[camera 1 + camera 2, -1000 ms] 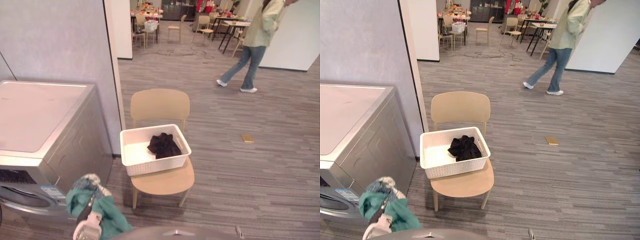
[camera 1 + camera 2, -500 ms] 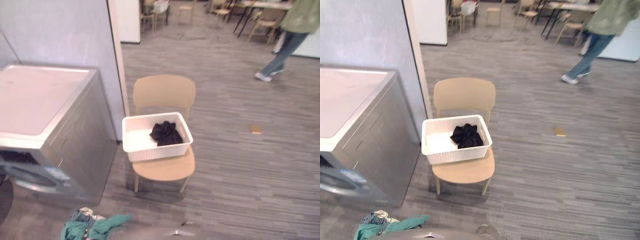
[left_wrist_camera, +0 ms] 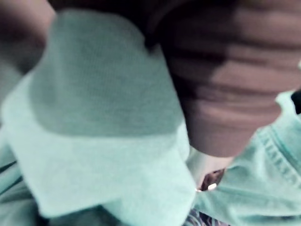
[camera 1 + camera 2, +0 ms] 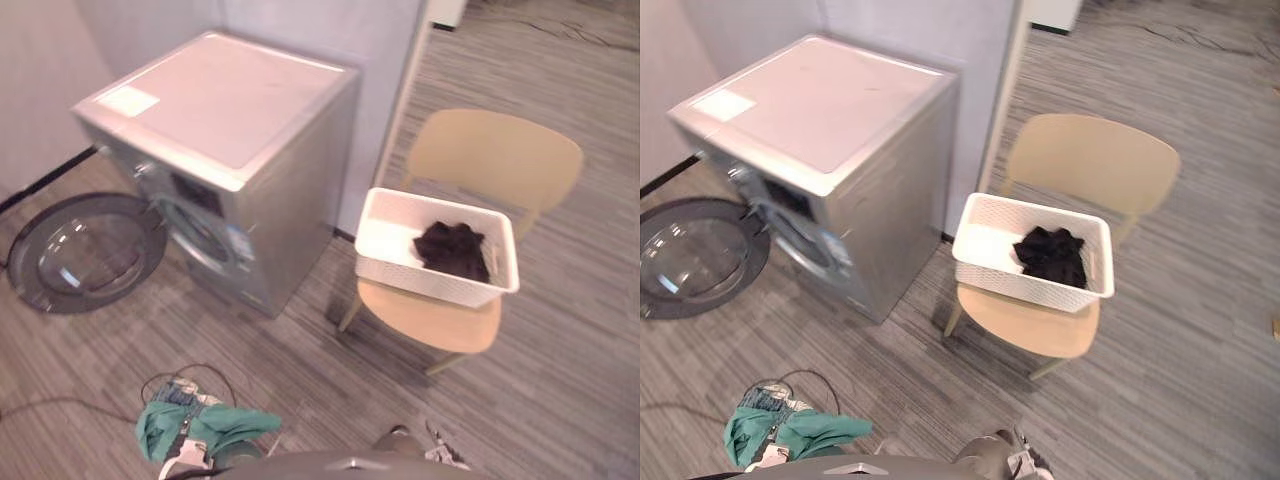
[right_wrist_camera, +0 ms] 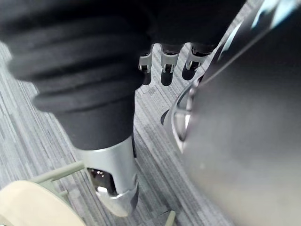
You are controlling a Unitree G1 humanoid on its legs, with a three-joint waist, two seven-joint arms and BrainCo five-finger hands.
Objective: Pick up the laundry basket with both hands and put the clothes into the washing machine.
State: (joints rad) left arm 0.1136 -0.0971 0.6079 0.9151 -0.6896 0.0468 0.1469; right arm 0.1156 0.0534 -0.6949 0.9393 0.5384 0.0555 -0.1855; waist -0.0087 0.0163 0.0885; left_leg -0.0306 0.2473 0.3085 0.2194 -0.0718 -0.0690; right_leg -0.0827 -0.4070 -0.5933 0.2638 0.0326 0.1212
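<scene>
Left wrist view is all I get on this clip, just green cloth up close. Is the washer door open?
Observer: Yes. The door is swung wide open beside the washer.
Operator: Is anything in the basket?
Observer: One black garment lies in the basket, which sits on the chair.
</scene>
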